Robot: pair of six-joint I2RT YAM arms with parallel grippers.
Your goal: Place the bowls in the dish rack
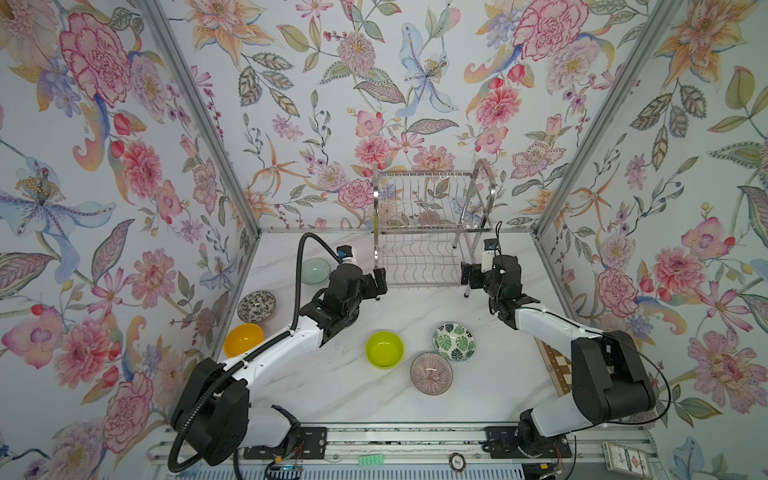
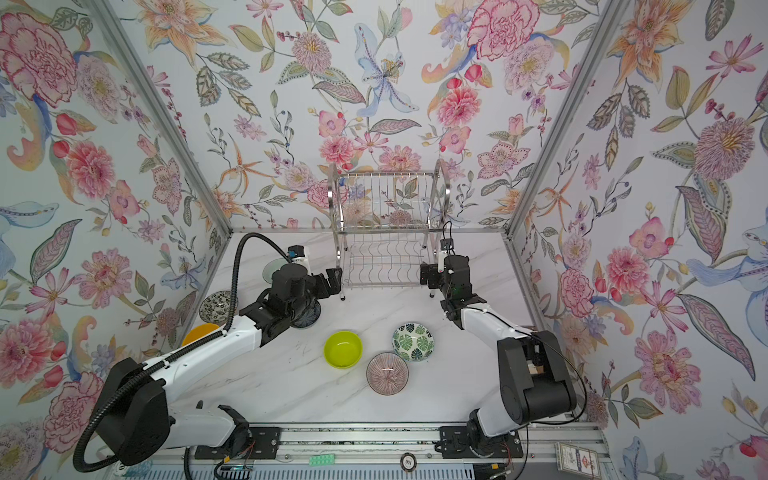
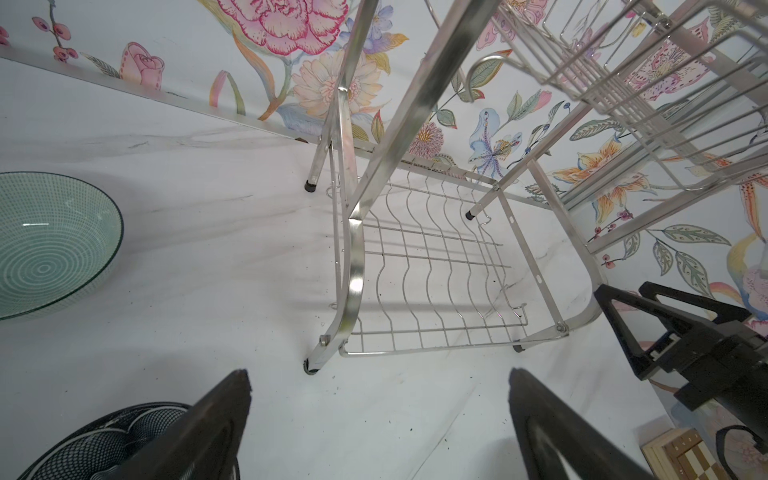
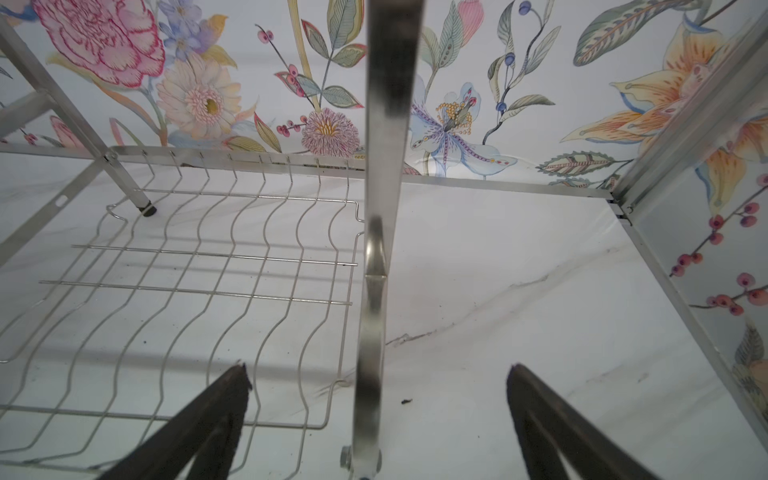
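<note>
**Between left gripper point(image 1: 379, 282) and right gripper point(image 1: 466, 274): dish rack point(image 1: 419, 262) empty, zero loaded**

Both wide open, holding nothing. The right one straddles a front post point(image 4: 376, 291). All seven are down on the table point(image 1: 415, 316):
- **Between the arms:** lime bowl point(image 1: 384, 349), leaf bowl point(image 1: 454, 341), pink bowl point(image 1: 431, 372).
- **Beside the left:** celadon bowl point(image 1: 315, 271), speckled bowl point(image 1: 256, 306), orange bowl point(image 1: 243, 340).
- **Under the left wrist:** navy bowl point(image 3: 104, 444).

Three walls papered in a large floral print close in the scene: a back wall point(image 1: 332, 83), a left wall point(image 1: 83, 187) and a right wall point(image 1: 685, 187), all pale with pink, orange and blue blooms. Silver metal posts point(image 1: 201, 116) run up the two back corners, and a metal strip point(image 1: 316, 230) lines the foot of the back wall. The tabletop point(image 1: 415, 399) is white with faint grey marble veining. A wooden chessboard point(image 1: 555, 365) lies at its right edge. Along the near edge runs a metal rail point(image 1: 415, 446) carrying a round chip point(image 1: 457, 460), a small green block point(image 1: 372, 460) and a printed box point(image 1: 621, 459). The light is soft and even.
</note>
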